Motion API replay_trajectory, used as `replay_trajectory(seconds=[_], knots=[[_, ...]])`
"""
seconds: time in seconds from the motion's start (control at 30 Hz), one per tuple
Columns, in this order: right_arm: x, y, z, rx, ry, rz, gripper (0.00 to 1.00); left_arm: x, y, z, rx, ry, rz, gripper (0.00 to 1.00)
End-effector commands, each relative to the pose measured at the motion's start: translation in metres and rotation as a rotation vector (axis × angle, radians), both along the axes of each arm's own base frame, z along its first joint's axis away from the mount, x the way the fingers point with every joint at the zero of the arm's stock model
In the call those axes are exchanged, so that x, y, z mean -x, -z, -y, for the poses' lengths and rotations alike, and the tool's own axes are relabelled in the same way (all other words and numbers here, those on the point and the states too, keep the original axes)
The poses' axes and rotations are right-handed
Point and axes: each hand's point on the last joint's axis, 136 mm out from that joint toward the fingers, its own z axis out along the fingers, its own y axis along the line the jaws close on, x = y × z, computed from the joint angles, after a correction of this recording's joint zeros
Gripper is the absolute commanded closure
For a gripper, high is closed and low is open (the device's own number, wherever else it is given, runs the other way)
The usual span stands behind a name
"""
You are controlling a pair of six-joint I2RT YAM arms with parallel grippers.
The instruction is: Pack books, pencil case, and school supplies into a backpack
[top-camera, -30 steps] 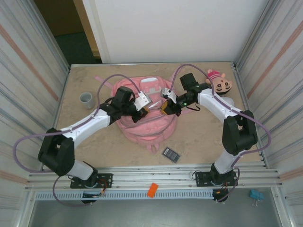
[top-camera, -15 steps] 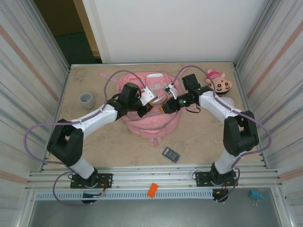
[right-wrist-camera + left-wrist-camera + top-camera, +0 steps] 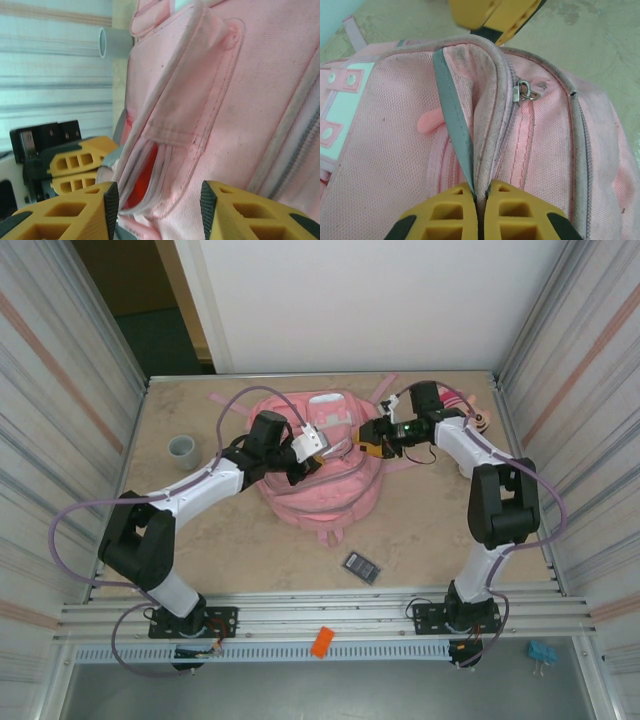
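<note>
Left gripper (image 3: pixel 480 197) pinches the pink backpack (image 3: pixel 385 150) by its grey-trimmed opening edge; right gripper (image 3: pixel 156 195) stands with jaws apart beside the fabric, gripping nothing. Dark calculator (image 3: pixel 361 566) lies well apart.

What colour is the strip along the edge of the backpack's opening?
Grey. The strip on the pink backpack shows best in the left wrist view.

backpack (image 3: pixel 320 495) pink, white-trimmed pocket, grey zip edging | left gripper (image 3: pixel 479 196) yellow fingers | right gripper (image 3: pixel 159 194) yellow fingers | cup (image 3: pixel 183 449) grey | calculator (image 3: pixel 361 566) dark, grid pattern | table (image 3: pixel 200 540) beige marbled | cables (image 3: pixel 230 412) purple | block (image 3: pixel 321 641) orange, bottom centre | clip (image 3: pixel 541 653) blue
</note>
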Motion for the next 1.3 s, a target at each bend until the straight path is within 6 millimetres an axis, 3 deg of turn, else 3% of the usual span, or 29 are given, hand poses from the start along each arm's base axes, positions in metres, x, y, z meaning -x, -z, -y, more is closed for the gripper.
replay_trajectory(seconds=[0.0, 0.2, 0.33, 0.57, 0.67, 0.77, 0.87, 0.97, 1.1, 1.27], knots=[[-0.005, -0.016, -0.012, -0.092, 0.014, -0.085, 0.55, -0.005, -0.047, 0.019, 0.098, 0.102, 0.143, 1.0], [-0.008, -0.022, -0.019, -0.151, 0.0, -0.121, 0.61, -0.006, -0.042, 0.019, 0.064, 0.12, 0.158, 1.0], [-0.005, -0.026, -0.025, -0.189, -0.026, -0.141, 0.6, -0.006, -0.038, 0.02, 0.031, 0.149, 0.17, 1.0], [-0.001, -0.016, -0.035, -0.176, -0.047, -0.203, 0.54, -0.008, -0.039, 0.028, 0.017, 0.199, 0.185, 1.0], [-0.004, -0.018, -0.034, -0.168, -0.036, -0.204, 0.73, -0.01, -0.036, 0.03, -0.004, 0.204, 0.183, 1.0], [-0.012, -0.019, -0.024, -0.147, 0.016, -0.212, 0.89, -0.027, -0.034, 0.026, -0.018, 0.119, 0.174, 1.0], [-0.018, -0.028, -0.013, -0.129, 0.075, -0.181, 0.99, -0.045, -0.035, 0.015, -0.007, 0.016, 0.141, 1.0], [-0.024, -0.036, -0.007, -0.146, 0.13, -0.189, 1.0, -0.061, -0.038, 0.008, -0.022, -0.05, 0.142, 1.0], [-0.029, -0.042, -0.006, -0.162, 0.21, -0.255, 1.0, -0.072, -0.046, 0.006, -0.011, -0.126, 0.119, 0.91], [-0.03, -0.042, -0.01, -0.201, 0.316, -0.359, 1.0, -0.061, -0.067, -0.001, 0.112, -0.286, -0.06, 0.63]])
